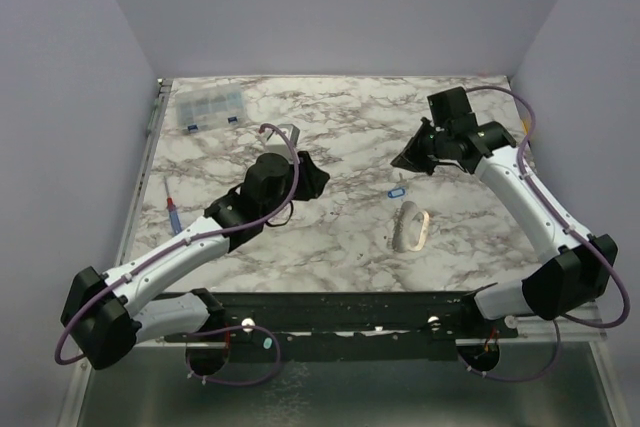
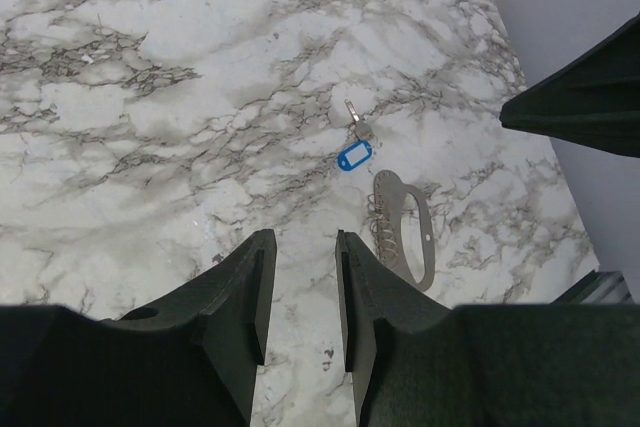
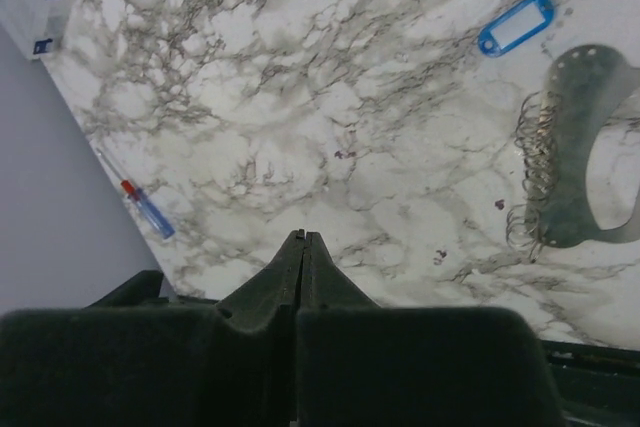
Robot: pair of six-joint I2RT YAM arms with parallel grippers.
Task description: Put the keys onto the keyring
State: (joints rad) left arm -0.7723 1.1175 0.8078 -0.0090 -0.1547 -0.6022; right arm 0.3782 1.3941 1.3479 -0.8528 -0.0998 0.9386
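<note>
Pale keyring [image 2: 408, 257] flat, long axis near-far; left gripper [image 2: 303, 247] slightly open, right gripper [image 3: 303, 239] closed, both empty.

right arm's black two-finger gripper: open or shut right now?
Shut. In the right wrist view the black two-finger gripper has its jaws pressed together tip to tip, with no gap and nothing between them.

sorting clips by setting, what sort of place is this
Probably a lab robot test cell: plain pale walls box in a marble-patterned table on three sides, the left arm and right arm are mounted at its near edge, and a clear parts box sits at the back.
</note>
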